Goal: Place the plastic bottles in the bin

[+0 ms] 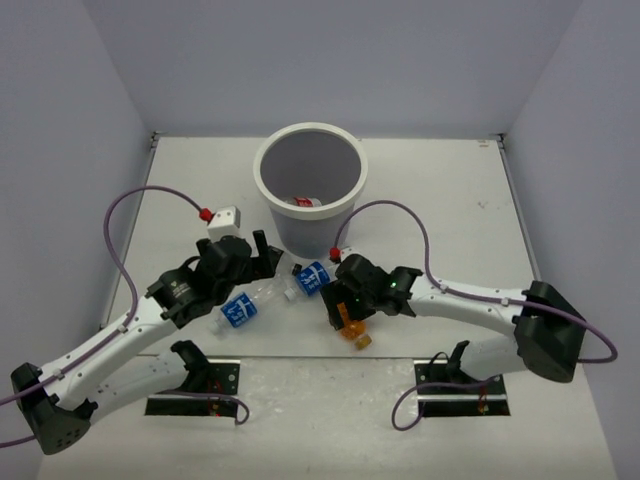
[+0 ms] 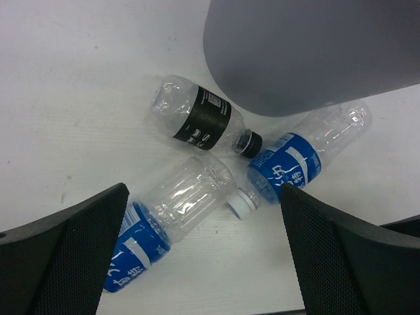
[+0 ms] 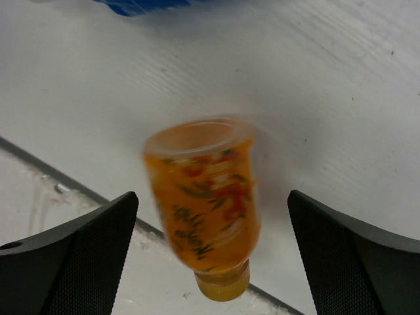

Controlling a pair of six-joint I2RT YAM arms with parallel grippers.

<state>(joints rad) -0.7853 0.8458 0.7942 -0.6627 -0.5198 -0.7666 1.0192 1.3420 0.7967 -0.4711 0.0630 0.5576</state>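
Plastic bottles (image 2: 190,197) look empty: light, crushable, prone to roll, so a mid-body pinch seems best! Four lie near the bin (image 1: 262,172): two blue-labelled bottles (image 2: 289,164), one black-labelled bottle (image 2: 200,118), one orange bottle (image 3: 203,210). A fifth bottle (image 1: 305,203) sits inside. Left gripper (image 2: 203,252) and right gripper (image 3: 213,256) gape, holding nothing.
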